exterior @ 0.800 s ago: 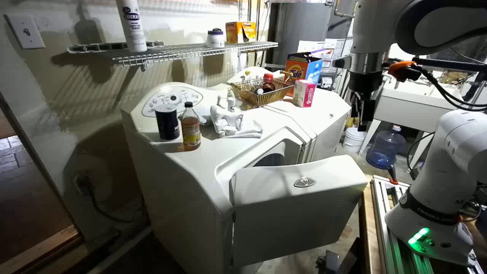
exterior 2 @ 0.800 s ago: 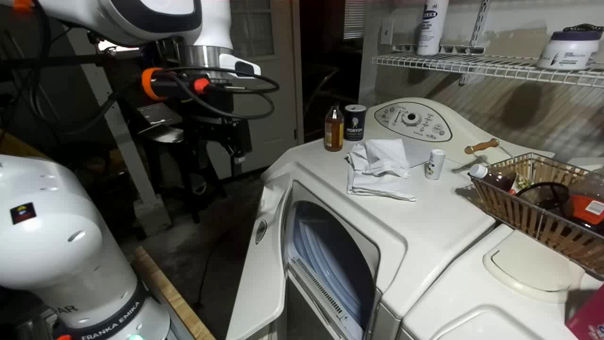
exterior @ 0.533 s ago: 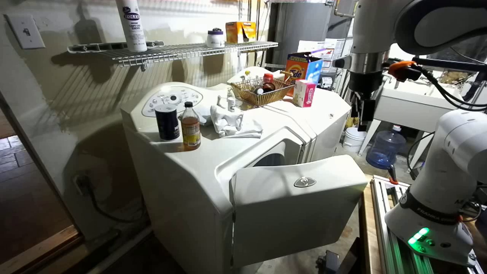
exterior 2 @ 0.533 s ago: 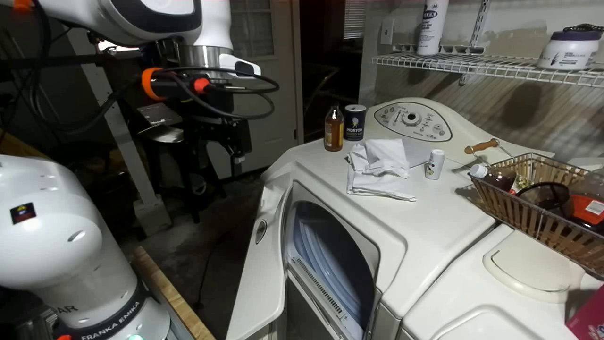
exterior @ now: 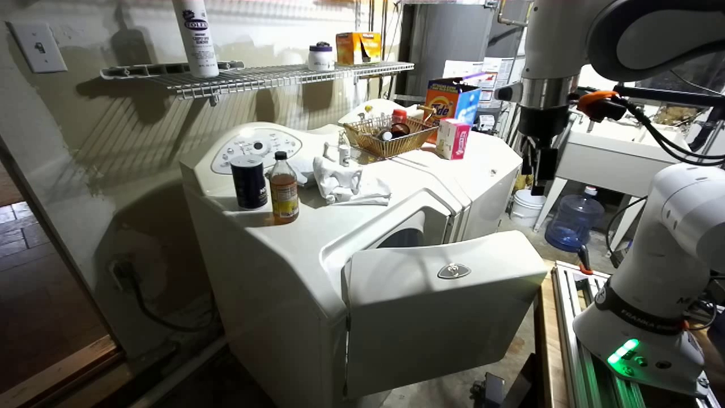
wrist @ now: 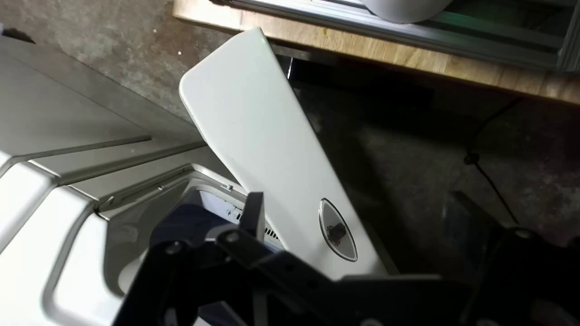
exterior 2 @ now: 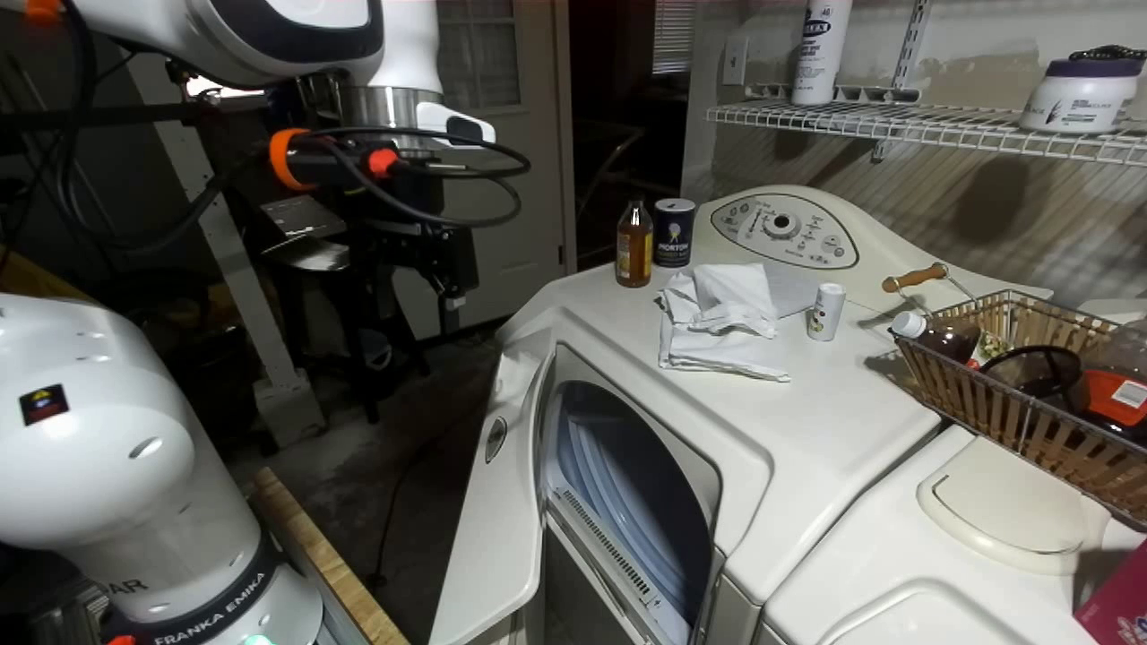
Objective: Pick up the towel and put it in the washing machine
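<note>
Towel [exterior 2: 733,300], white, part folded and part crumpled, lay atop the washing machine [exterior 2: 833,412]. Taking the towel as dial centre in an exterior view, I found a white container [exterior 2: 825,312] at three o'clock, an amber bottle [exterior 2: 633,255] between ten and eleven, and the door [exterior 2: 493,511], standing open, at eight. The pincer [wrist: 358,208] hung at nine, well apart, its fingers [wrist: 252,213] spread wide in the wrist view.

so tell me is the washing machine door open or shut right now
Open. In an exterior view the door stands angled out from the washing machine, leaving its bluish interior visible.
</note>
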You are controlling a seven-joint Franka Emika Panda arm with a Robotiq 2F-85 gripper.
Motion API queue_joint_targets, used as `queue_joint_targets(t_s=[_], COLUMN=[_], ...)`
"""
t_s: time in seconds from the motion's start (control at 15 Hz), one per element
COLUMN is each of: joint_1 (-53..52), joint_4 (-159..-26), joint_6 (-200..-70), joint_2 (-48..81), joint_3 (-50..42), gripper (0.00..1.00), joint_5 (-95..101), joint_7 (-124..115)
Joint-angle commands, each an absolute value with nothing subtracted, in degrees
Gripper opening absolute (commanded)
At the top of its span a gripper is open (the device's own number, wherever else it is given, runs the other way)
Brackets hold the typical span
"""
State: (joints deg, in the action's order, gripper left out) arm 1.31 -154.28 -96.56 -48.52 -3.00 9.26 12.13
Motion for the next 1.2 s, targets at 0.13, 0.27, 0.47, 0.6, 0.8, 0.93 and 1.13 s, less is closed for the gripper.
queue_joint_targets(t_s=[0.13, 0.27, 0.47, 0.6, 0.8, 0.93, 1.13], joint_1=[1.6, 2.6, 3.8, 4.3, 5.5, 6.3, 6.8], joint_4=[-149.3, -147.1, -142.5, -138.4, -130.7, -125.6, -118.3], joint_6=[-110.4, -117.3, -125.9, -129.7, -132.4, -134.0, -133.9], joint_2=[-38.5, -33.6, -25.1, -19.1, -10.2, -5.0, 2.1], joint_3=[-7.8, -8.8, -7.8, -7.1, -5.5, -4.8, -5.4], gripper=[1.00, 1.00, 1.00, 1.00, 1.00, 1.00, 1.00], joint_5=[1.8, -0.1, -2.5, -4.3, -4.0, -2.6, -1.3], joint_7=[7.3, 5.0, -1.4, -6.0, -14.9, -21.3, -30.2])
